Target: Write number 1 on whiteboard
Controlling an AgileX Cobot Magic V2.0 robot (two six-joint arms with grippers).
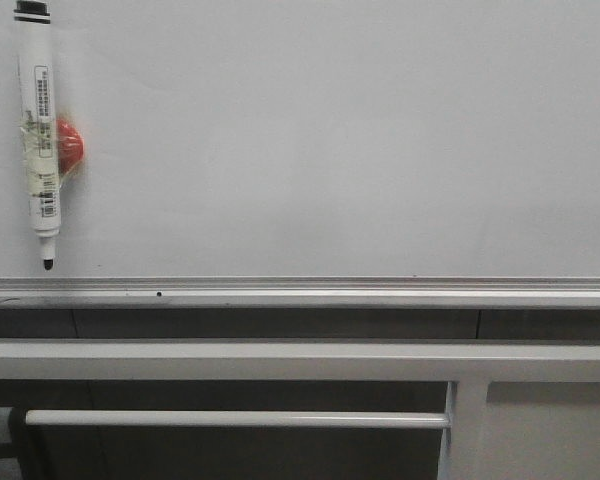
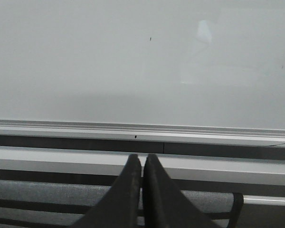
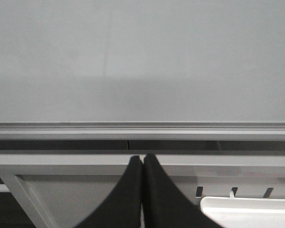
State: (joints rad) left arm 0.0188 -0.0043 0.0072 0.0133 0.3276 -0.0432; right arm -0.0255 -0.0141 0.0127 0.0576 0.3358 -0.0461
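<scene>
The whiteboard (image 1: 330, 130) fills the front view, plain and glossy, with its silver bottom rail (image 1: 300, 292) below. No number 1 stroke shows on it. A white marker (image 1: 38, 130) with a black cap and black tip hangs upright at the board's far left, taped to a red magnet (image 1: 70, 143). No gripper shows in the front view. My left gripper (image 2: 142, 159) is shut and empty, below the whiteboard (image 2: 142, 61) rail. My right gripper (image 3: 143, 158) is shut and empty, below the whiteboard (image 3: 142, 57) too.
Grey metal frame bars (image 1: 300, 360) run under the board, with a lower crossbar (image 1: 235, 419) and a post (image 1: 468, 430). A tiny black dot (image 1: 159, 294) sits on the rail. A white tray corner (image 3: 249, 211) shows in the right wrist view.
</scene>
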